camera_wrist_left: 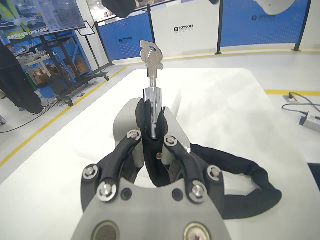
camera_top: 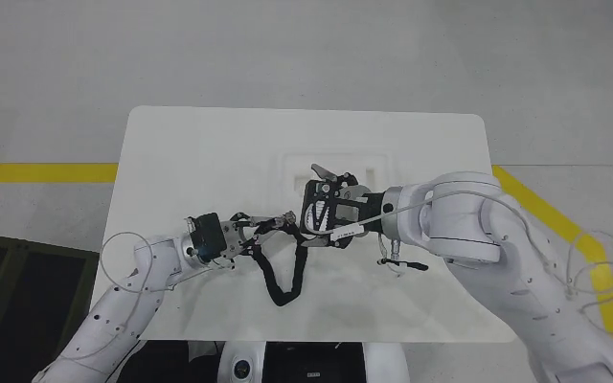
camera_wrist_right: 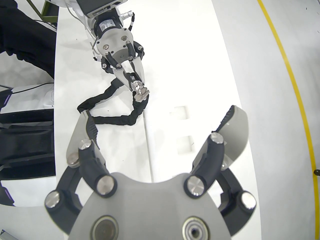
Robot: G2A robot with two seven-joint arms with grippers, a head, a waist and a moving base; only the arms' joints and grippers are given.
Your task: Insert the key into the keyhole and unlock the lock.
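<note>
A black fabric-sleeved chain lock [camera_top: 283, 284] hangs looped over the white table [camera_top: 192, 144]. My left gripper [camera_wrist_left: 151, 111] is shut on the chain's chrome lock cylinder [camera_wrist_left: 153, 101] and holds it about level. A silver key [camera_wrist_left: 150, 58] sticks out of the cylinder's keyhole, blade inside. In the right wrist view the key [camera_wrist_right: 140, 93] shows at the left gripper's [camera_wrist_right: 136, 83] tips, with the chain [camera_wrist_right: 112, 119] trailing below. My right gripper [camera_wrist_right: 158, 116] is open, its fingers spread wide with nothing between them, a short way from the key. From above it [camera_top: 311, 204] sits just right of the key [camera_top: 287, 222].
A white inlay with shallow square recesses [camera_wrist_right: 181, 112] is set into the table behind the grippers. The chain's loop [camera_wrist_left: 250, 176] hangs toward the table's front edge. A power strip [camera_wrist_left: 310, 122] lies on the floor beyond the table.
</note>
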